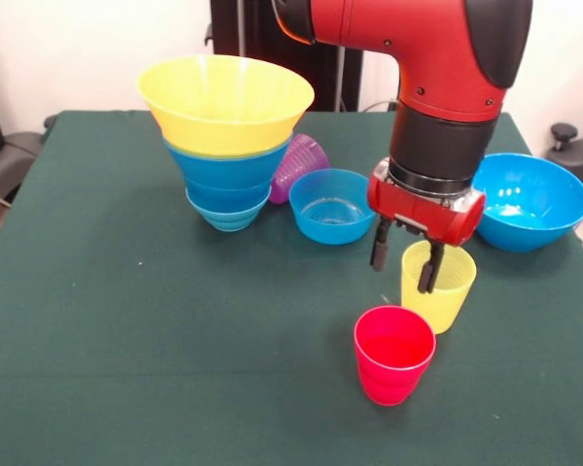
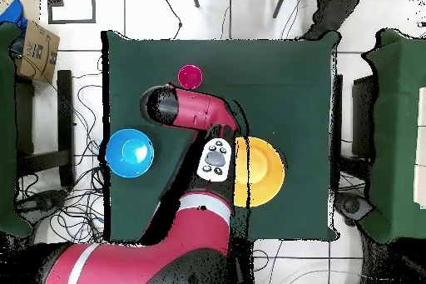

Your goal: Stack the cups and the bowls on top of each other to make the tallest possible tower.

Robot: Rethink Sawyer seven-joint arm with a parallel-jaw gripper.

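The tower [image 1: 228,146] stands at the back left: a very large yellow bowl [image 1: 225,97] on nested blue bowls [image 1: 228,184]; its yellow top also shows in the overhead view [image 2: 265,172]. A purple cup [image 1: 301,163] lies on its side behind the tower. A yellow cup [image 1: 439,291] and a red cup [image 1: 394,354] stand upright in front; the red cup also shows in the overhead view [image 2: 190,76]. My gripper [image 1: 406,257] is open, low over the yellow cup's left rim, with one finger over the cup's mouth and the other outside it. No lime green cup or bowl shows.
A small blue bowl [image 1: 330,206] sits right of the tower, close behind the gripper. A large blue bowl [image 1: 530,199] sits at the right edge of the green table [image 1: 126,330]; the bowl also shows in the overhead view [image 2: 129,152]. The arm [image 2: 195,114] hides the table's middle from above.
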